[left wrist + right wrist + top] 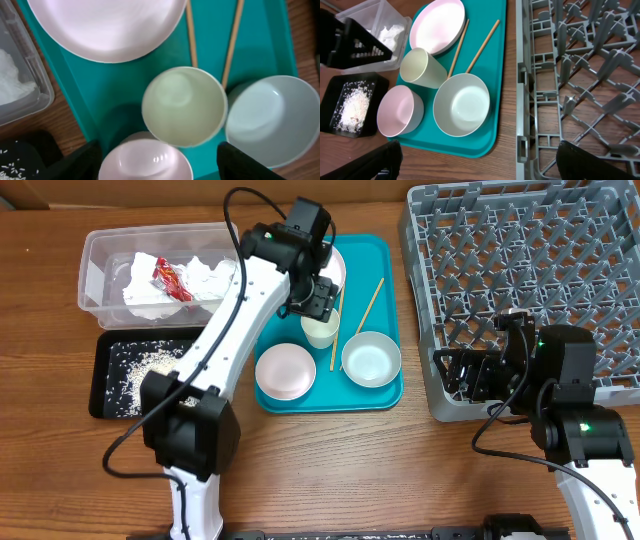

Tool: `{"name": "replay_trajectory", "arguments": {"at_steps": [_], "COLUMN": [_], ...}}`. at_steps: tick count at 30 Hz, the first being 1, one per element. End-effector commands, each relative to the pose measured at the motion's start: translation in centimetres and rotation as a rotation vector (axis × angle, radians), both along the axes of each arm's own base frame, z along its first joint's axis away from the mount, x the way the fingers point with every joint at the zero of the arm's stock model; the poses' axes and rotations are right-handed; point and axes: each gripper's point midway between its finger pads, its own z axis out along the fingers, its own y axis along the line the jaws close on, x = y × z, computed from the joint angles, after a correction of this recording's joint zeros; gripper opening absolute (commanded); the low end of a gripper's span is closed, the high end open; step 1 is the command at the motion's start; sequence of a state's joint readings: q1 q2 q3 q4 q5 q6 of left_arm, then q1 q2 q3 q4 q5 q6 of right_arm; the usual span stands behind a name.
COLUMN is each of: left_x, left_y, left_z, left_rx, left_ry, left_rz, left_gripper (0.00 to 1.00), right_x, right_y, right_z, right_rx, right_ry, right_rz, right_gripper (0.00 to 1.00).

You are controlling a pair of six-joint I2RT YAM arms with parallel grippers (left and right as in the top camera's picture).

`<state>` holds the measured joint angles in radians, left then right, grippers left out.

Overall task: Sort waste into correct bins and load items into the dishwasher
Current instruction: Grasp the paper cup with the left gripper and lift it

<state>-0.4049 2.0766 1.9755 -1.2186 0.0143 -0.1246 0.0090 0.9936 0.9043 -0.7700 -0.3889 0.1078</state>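
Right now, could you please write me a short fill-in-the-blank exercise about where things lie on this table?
1. The rice grains lie in the ____ tray.
2. The red wrapper rests on napkins inside the ____ tub.
3. The cup, plate and chopsticks sit on the ____ serving tray.
4. The dish rack is ____ of dishes.

Missing words: black; clear; teal; empty.

Wooden desk (pixel 400 470), four items resting directly on it. At the rear left stands a clear tub (pixel 92 280), with a black tray (pixel 100 405) just in front of it. A teal tray (pixel 330 388) lies beside both at centre, and a grey dish rack (pixel 520 250) sits near it on the right.
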Motion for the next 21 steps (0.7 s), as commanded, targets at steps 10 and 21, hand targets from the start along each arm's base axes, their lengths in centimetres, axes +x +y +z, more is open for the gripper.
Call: {"name": "replay_trajectory", "arguments": {"at_steps": [10, 21], "left_x": [0.6, 2.2], "left_y": [-0.3, -0.1], "left_z": [-9.1, -4.4], "left_rx": [0.038, -0.021], "left_ry": [0.172, 0.131], "left_rz": [-0.026, 0.013], "left_gripper": [0.22, 0.04], "right_x": [0.3, 0.5], "right_y": [0.3, 0.6], "right_z": [1.3, 1.7], "right_rx": [0.004, 0.024], "right_ry": [-0.034, -0.051], "right_rz": [0.014, 0.026], "right_gripper": [1.00, 1.00]}}
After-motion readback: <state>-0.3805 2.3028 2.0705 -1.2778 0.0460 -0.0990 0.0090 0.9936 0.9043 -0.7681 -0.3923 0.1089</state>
